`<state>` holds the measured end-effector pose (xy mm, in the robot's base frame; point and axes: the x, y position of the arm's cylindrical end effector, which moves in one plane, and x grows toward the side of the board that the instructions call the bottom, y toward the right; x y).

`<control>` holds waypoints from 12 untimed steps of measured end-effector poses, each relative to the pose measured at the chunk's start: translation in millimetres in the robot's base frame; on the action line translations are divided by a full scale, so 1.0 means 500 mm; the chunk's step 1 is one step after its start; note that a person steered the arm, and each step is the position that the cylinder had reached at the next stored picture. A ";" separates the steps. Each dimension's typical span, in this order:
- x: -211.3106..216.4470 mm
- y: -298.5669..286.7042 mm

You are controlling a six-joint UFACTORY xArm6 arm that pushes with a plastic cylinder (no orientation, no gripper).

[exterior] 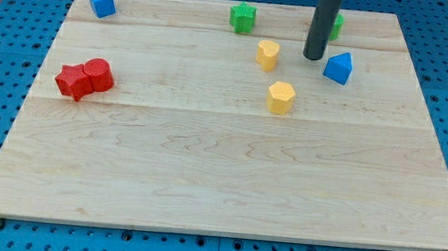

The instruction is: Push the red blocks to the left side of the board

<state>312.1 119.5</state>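
Two red blocks sit touching at the view's left: a star-shaped one (pixel 72 80) and a round cylinder (pixel 98 75) just to its right. My tip (pixel 314 57) is at the view's upper right, far from the red blocks. It stands between a yellow block (pixel 267 54) on its left and a blue triangular block (pixel 338 68) on its right, touching neither.
A yellow hexagonal block (pixel 281 97) lies below the tip. A green star block (pixel 242 17) sits near the top edge, and another green block (pixel 335 24) is partly hidden behind the rod. A blue cube (pixel 101 2) is at the top left of the wooden board (pixel 219 182).
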 end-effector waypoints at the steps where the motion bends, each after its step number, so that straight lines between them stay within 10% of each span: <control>1: 0.000 -0.018; 8: 0.212 -0.362; 10: 0.182 -0.626; 12: 0.167 -0.620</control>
<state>395.5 -190.3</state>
